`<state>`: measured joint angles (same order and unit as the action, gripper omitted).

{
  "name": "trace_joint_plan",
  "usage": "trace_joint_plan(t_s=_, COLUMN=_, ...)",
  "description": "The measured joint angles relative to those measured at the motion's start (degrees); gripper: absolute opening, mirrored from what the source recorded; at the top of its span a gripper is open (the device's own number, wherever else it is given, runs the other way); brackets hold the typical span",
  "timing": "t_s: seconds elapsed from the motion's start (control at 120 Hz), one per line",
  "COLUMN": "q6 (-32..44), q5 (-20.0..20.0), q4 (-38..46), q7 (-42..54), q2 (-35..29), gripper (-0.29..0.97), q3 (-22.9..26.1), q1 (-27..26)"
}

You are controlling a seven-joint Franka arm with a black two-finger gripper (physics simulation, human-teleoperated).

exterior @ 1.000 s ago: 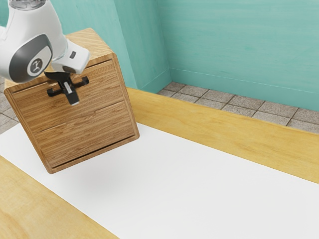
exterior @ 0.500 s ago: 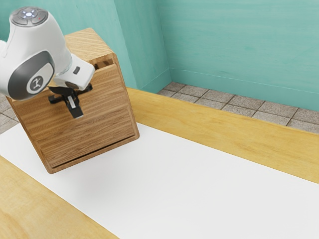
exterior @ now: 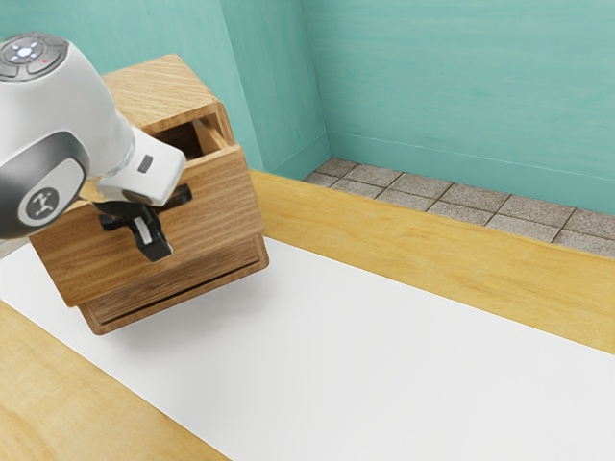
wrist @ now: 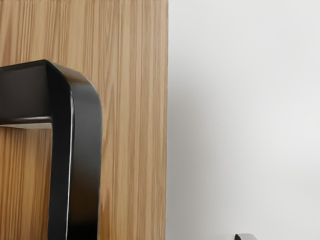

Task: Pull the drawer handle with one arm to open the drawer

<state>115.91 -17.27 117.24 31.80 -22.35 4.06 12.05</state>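
A wooden cabinet (exterior: 163, 82) stands at the exterior view's left on a white mat. Its top drawer (exterior: 213, 197) is pulled partway out, and a dark gap (exterior: 183, 137) shows behind the drawer front. A black bar handle (exterior: 179, 196) crosses that front. My gripper (exterior: 148, 229) hangs from the white arm and is shut on the handle near its middle. In the wrist view the black handle (wrist: 75, 150) curves close over the wood-grain drawer front (wrist: 135, 120).
The lower drawer (exterior: 183, 279) sits flush in the cabinet. A white mat (exterior: 365, 355) covers the wooden tabletop (exterior: 461, 259) toward the exterior view's right. Teal walls (exterior: 461, 77) and a tiled floor strip (exterior: 461, 197) lie behind.
The top drawer has slid out of the cabinet, from flush to partly open. My hand moved outward and downward with the handle in its grip.
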Motion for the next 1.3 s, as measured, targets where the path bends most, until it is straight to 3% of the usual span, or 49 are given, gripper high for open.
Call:
trace_joint_plan(t_s=0.358, q6=0.1, q5=1.9, q4=4.1, q7=-4.7, q2=-4.3, gripper=0.39, q3=0.5, q1=-3.7)
trace_joint_plan(t_s=0.717, q6=0.1, q5=1.8, q4=6.0, q7=-9.9, q2=-6.4, gripper=0.32, q3=0.5, q1=-7.4)
trace_joint_plan(t_s=0.825, q6=0.0, q5=1.8, q4=5.8, q7=-10.9, q2=-6.5, gripper=0.38, q3=0.6, q1=-7.5)
trace_joint_plan(t_s=1.117, q6=-0.1, q5=0.0, q4=5.2, q7=-12.8, q2=-6.5, gripper=0.18, q3=0.7, q1=-6.0)
trace_joint_plan(t_s=1.217, q6=-0.1, q5=-1.1, q4=3.9, q7=-13.2, q2=-6.9, gripper=-0.06, q3=1.4, q1=-5.5)
trace_joint_plan(t_s=1.3, q6=-0.2, q5=-2.1, q4=2.8, q7=-13.5, q2=-7.0, gripper=0.14, q3=1.9, q1=-5.5)
